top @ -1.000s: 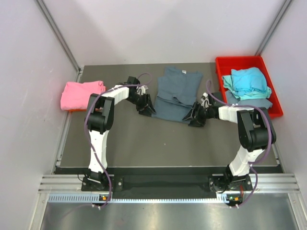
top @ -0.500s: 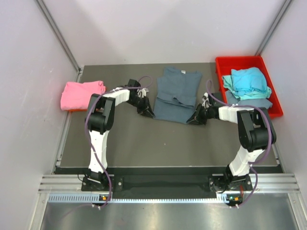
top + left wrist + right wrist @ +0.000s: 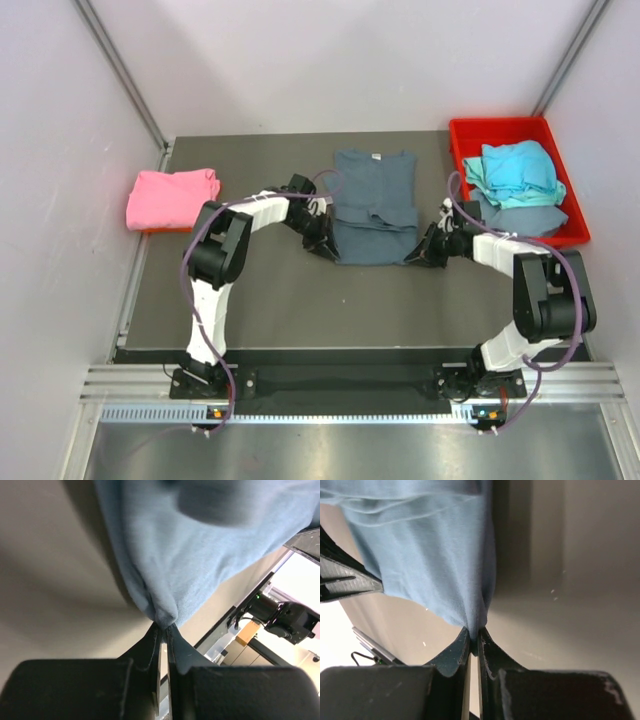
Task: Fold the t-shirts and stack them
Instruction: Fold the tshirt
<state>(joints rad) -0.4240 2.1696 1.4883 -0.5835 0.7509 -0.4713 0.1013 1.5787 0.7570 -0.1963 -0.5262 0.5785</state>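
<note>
Left gripper [image 3: 163, 628]: jaws pressed together, pinching the near-left corner of the slate blue-grey t-shirt [image 3: 375, 205]. Right gripper [image 3: 474, 631]: jaws likewise pressed together, pinching the near-right corner.

I see soft, matt knitted cloth on the slate t-shirt [image 3: 375, 205], a smooth matt grey tabletop [image 3: 300, 300], and a glossy red plastic bin [image 3: 500, 128].

Near desk [image 3: 300, 310] strip is open for me; red bin [image 3: 500, 124] walls off my right, pink shirt [image 3: 172, 198] sits far left, grey shirt [image 3: 375, 200] mid-desk.
</note>
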